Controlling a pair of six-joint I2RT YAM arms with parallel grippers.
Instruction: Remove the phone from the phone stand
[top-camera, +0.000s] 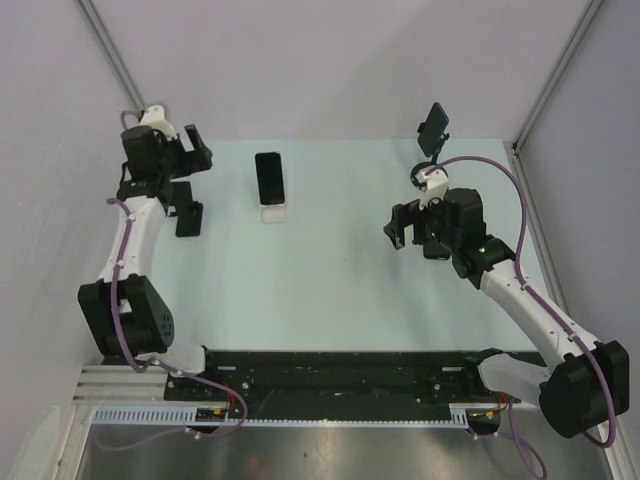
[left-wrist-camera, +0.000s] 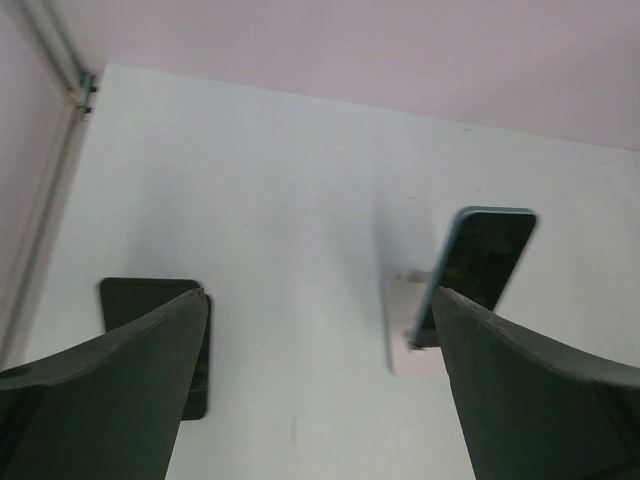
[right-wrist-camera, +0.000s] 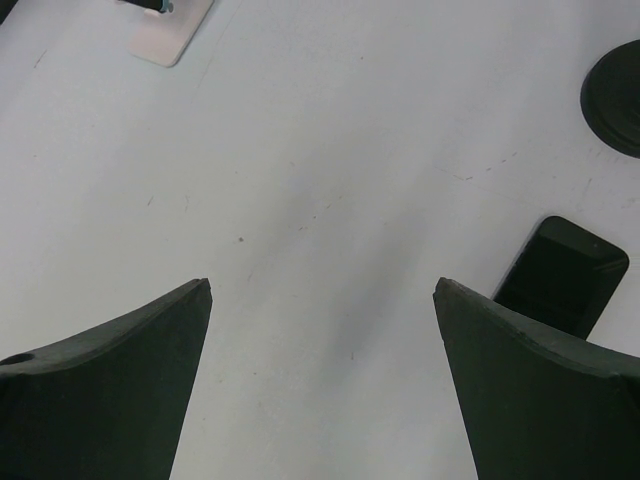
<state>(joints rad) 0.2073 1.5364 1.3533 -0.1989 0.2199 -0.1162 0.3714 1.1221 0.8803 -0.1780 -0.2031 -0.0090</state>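
Observation:
A dark phone (top-camera: 270, 177) with a blue edge leans upright on a small white phone stand (top-camera: 272, 212) at the back middle of the table. In the left wrist view the phone (left-wrist-camera: 482, 258) and the stand's base (left-wrist-camera: 413, 345) sit just beyond my right fingertip. My left gripper (top-camera: 192, 172) (left-wrist-camera: 320, 300) is open and empty, left of the phone and apart from it. My right gripper (top-camera: 398, 228) (right-wrist-camera: 322, 285) is open and empty above bare table, well right of the stand (right-wrist-camera: 165, 35).
A black phone-like slab (top-camera: 188, 218) (left-wrist-camera: 150, 300) lies flat by my left fingers. A second phone (top-camera: 433, 128) sits raised on a black holder at the back right; its round base (right-wrist-camera: 615, 95) and another flat dark phone (right-wrist-camera: 560, 275) show in the right wrist view.

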